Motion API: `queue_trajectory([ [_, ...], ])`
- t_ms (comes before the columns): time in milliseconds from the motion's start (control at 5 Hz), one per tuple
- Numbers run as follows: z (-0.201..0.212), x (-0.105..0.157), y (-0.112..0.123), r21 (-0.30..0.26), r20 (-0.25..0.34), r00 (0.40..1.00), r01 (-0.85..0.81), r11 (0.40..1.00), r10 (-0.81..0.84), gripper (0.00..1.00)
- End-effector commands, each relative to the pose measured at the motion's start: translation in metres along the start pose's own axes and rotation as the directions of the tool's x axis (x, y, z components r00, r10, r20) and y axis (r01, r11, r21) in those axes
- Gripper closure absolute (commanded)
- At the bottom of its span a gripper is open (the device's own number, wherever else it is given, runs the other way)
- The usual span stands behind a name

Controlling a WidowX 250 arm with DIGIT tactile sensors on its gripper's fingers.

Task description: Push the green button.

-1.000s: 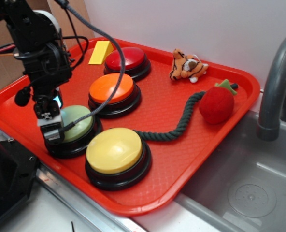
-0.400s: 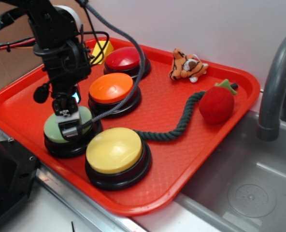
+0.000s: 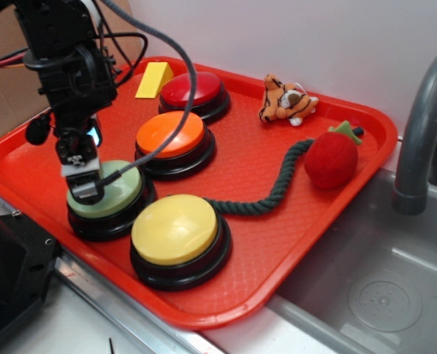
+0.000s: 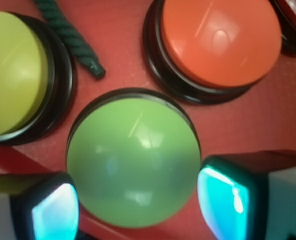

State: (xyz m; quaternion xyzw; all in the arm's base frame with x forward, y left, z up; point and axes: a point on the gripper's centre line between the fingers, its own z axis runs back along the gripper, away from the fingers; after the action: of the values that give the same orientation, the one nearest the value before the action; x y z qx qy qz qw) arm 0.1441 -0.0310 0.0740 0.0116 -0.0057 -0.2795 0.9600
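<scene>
Green button now under the spread pincer, shifted left since earlier.

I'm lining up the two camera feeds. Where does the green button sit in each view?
Exterior: green button at the tray's front left, under the gripper.
Wrist: green button low and central, between the fingertips.
Shared landmark: orange button just beyond it.

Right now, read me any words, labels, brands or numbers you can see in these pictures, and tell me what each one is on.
No readable text anywhere.
Small black-and-white patch on the black robot gripper: too small and blurred to read.
Pale green domed button, orange domed button, yellow domed button, red plastic tray: no markings.
</scene>
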Motion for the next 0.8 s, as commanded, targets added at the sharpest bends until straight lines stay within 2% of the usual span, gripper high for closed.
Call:
queue_trajectory([
  [0,0.017,0.009,0.003,0.027,0.024,0.999,-0.022,0.999,0.021,0.00],
  [600,0.036,0.003,0.008,0.017,0.031,0.996,-0.089,0.996,0.089,0.00],
])
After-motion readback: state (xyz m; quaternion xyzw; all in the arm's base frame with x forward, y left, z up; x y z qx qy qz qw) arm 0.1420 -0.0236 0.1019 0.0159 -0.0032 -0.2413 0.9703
